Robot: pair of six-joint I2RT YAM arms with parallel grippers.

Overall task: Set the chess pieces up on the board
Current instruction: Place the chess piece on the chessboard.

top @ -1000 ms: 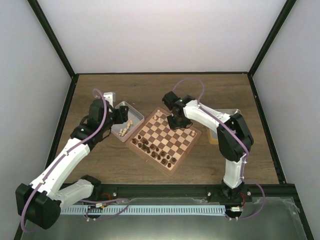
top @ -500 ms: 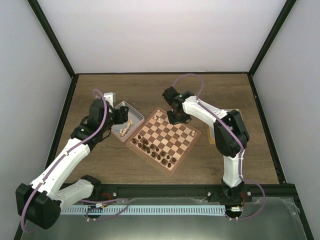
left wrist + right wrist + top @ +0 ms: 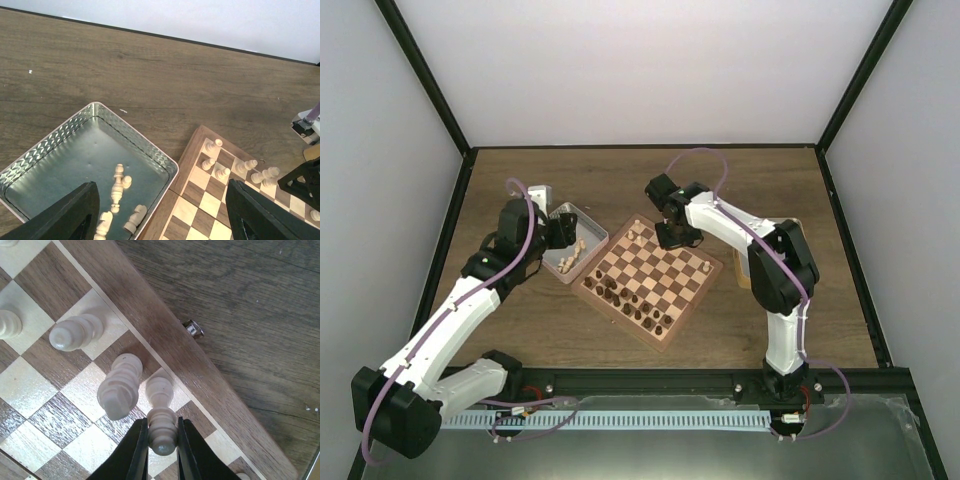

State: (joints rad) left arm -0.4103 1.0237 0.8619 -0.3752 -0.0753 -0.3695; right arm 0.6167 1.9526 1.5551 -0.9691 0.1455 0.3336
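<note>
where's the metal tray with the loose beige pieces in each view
Top external: tray just left of the board.
Left wrist: tray at lower left, board lower right.
Right wrist: tray not in it.
Shared landmark: the board, its reddish-brown rim in all three.

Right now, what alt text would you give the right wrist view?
The right gripper is shut on a light beige chess piece at the board's edge row. Two other beige pieces stand beside it, and the wooden table lies beyond the rim.
</note>
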